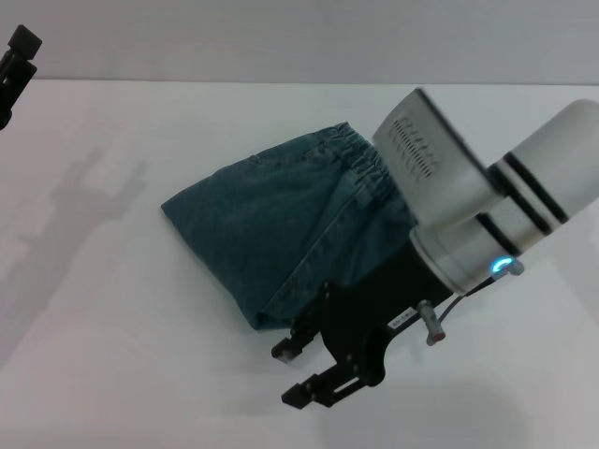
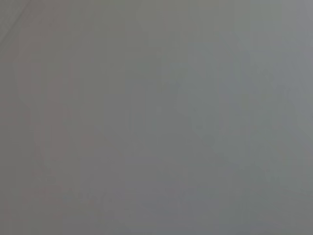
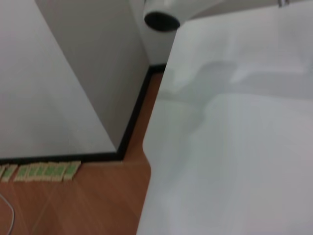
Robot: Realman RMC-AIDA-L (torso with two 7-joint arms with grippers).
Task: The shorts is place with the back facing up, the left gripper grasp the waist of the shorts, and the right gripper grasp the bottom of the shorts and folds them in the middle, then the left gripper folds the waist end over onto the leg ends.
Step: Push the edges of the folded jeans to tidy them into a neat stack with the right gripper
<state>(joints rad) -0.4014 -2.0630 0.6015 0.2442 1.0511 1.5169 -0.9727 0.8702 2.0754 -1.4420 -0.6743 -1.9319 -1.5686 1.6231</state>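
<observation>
Folded denim shorts (image 1: 281,229) in mid-tabletop (image 1: 112,374), lying flat as a compact blue wedge. Elastic waistband at the far end, tucked partly under the right arm; folded edge toward the robot's left; long axis slanting from the far right down to the near corner. Right gripper (image 1: 318,367) at the near corner of the cloth, just beside the lower hem, jaws parted and holding nothing, fingertips aimed toward the near left over bare tabletop, away from the fabric. Left gripper (image 1: 17,56) far off at the upper left edge, raised and well apart from the shorts; its jaws stand open. Left wrist view a plain grey blur, nothing to read. Right wrist view only tabletop edge, wall and wooden floor (image 3: 73,205), no cloth. Judging by the layers, only the first fold apparently done. For any further touch, waist end on the far right beneath the right arm, so right arm much nearer, left arm with the whole width of the tabletop to cross.
</observation>
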